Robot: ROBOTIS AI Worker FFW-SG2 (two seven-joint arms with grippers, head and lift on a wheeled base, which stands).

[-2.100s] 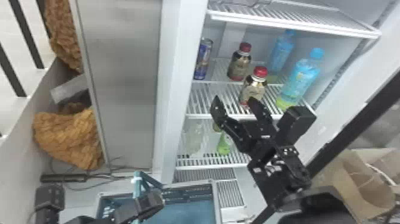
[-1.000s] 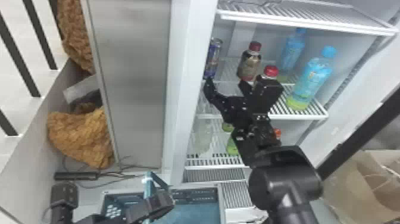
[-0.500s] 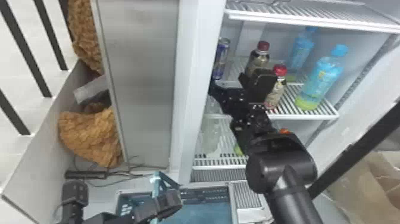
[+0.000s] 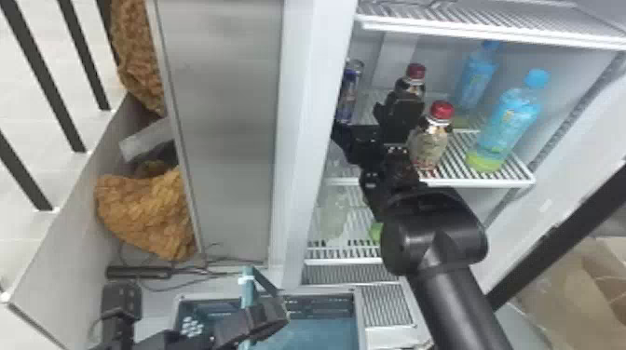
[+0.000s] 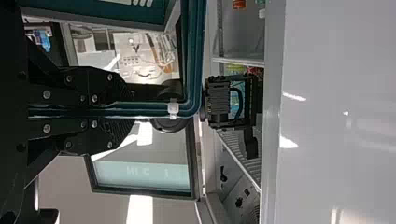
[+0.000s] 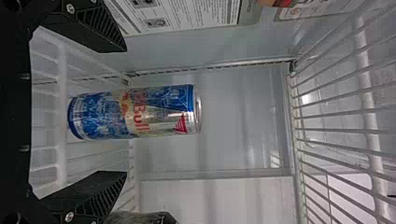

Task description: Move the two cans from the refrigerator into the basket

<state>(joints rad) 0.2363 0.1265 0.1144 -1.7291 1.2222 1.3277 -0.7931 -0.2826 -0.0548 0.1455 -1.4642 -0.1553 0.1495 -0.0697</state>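
My right gripper (image 6: pixel 125 111) is spread wide, the slim blue-and-silver metal can (image 6: pixel 163 112) upright before its gap; my left gripper (image 5: pixel 130 110) clamps the teal plastic basket (image 4: pixel 326 303)'s handle. An off-centre push could topple the can, or the dark, red-capped bottle (image 4: pixel 413 88) beside one finger.
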